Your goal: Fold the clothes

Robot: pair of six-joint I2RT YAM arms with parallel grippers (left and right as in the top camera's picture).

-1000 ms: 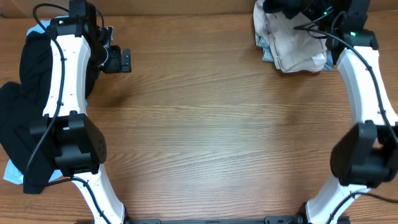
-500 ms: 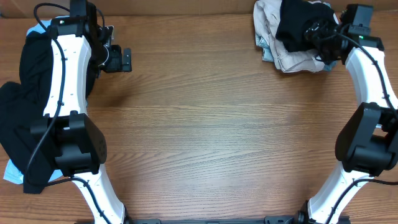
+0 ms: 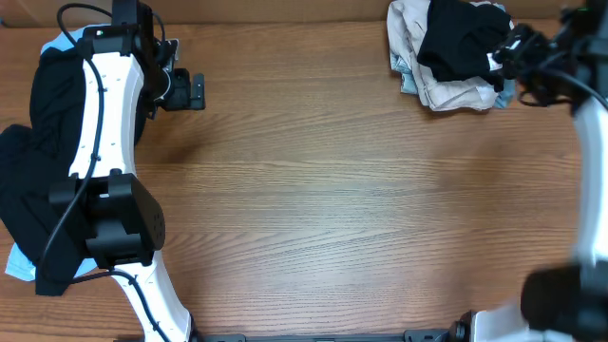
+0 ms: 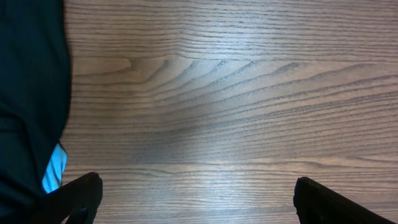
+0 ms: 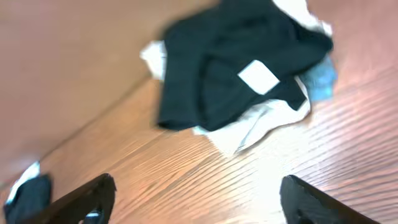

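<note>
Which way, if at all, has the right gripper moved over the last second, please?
Yes. In the overhead view the right gripper has swung down the image and a little rightward, from above the clothes pile to just past its right edge.

The table point(image 3: 313, 190) is seen whole from straight above in the overhead view. Its far-left part is viewed closely, facing downward, from the left wrist, with a black garment point(image 4: 28, 93) at the edge. The far-right pile of clothes point(image 5: 242, 74) is faced obliquely from the right wrist. Both parts are shared with the overhead view.

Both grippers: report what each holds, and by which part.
Nothing held. Left gripper and right gripper are open, empty; black garment lies free on the pile.
</note>
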